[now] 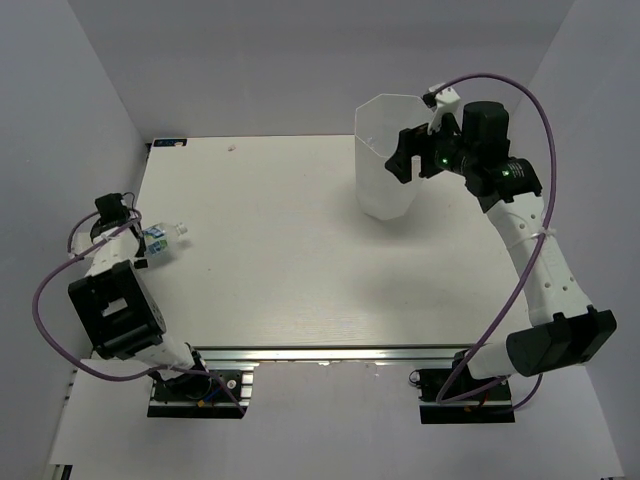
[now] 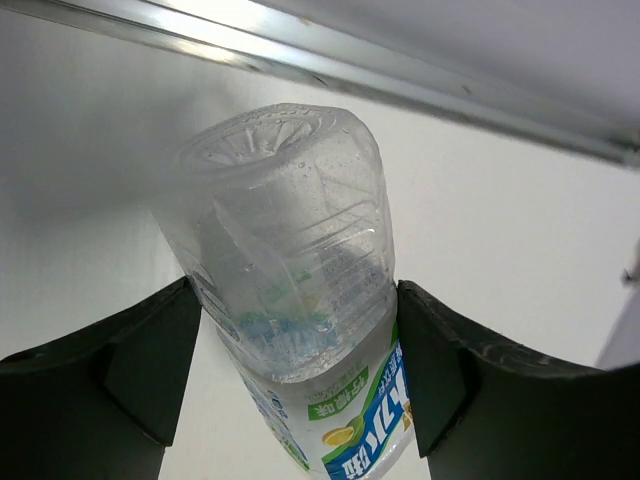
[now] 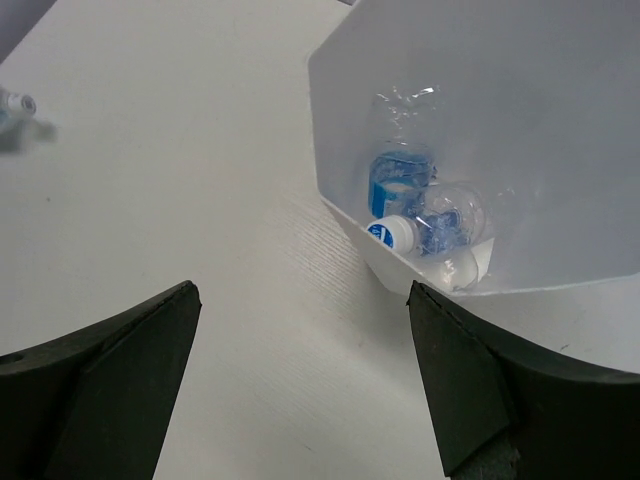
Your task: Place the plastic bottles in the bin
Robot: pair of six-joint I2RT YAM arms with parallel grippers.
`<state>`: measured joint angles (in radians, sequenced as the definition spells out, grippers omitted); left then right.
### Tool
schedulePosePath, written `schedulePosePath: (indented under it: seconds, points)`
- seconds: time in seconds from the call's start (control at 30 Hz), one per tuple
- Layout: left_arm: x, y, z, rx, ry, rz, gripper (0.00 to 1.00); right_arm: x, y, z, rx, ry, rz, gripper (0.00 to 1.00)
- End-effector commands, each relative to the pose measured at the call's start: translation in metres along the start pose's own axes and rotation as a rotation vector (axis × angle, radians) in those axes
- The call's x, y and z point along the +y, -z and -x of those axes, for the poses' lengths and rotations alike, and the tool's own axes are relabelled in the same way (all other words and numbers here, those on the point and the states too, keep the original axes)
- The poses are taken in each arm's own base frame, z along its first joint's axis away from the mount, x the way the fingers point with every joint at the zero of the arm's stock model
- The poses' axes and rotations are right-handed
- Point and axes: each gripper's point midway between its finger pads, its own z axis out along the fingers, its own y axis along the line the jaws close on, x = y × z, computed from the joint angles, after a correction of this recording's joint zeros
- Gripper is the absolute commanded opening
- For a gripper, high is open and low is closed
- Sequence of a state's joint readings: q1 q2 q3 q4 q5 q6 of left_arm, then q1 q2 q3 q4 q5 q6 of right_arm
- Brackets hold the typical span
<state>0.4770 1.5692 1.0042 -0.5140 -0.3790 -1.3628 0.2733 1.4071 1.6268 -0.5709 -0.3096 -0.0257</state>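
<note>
Left wrist: plastic bottle (image 2: 285,250) pinched between left end effector (image 2: 300,345) fingers.

We find the bin (image 1: 385,160) at the table's (image 1: 300,290) far right, with bottles (image 3: 420,215) lying in its bottom. Another bottle (image 1: 165,238) is near the left edge, between our left gripper's (image 1: 143,243) fingers.

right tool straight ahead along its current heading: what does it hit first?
Right tool likely meets the table first, just beside the bin; its rim sits close to that line, depth unclear.
</note>
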Motion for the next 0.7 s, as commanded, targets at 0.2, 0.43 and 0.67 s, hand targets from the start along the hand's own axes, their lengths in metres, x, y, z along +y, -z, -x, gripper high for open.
schedulePosePath:
  seconds: [0.2, 0.43, 0.67]
  points:
    - [-0.085, 0.112, -0.096, 0.245, -0.431, -0.493, 0.23, 0.094, -0.021, -0.039, 0.114, 0.427, 0.188, 0.89]
    - [-0.089, 0.2, -0.183, 0.391, -0.572, -0.731, 0.2, 0.166, -0.058, -0.062, 0.126, 0.506, 0.351, 0.89]
    - [-0.088, 0.264, -0.209, 0.438, -0.609, -0.877, 0.2, 0.185, -0.097, -0.089, 0.167, 0.487, 0.435, 0.89]
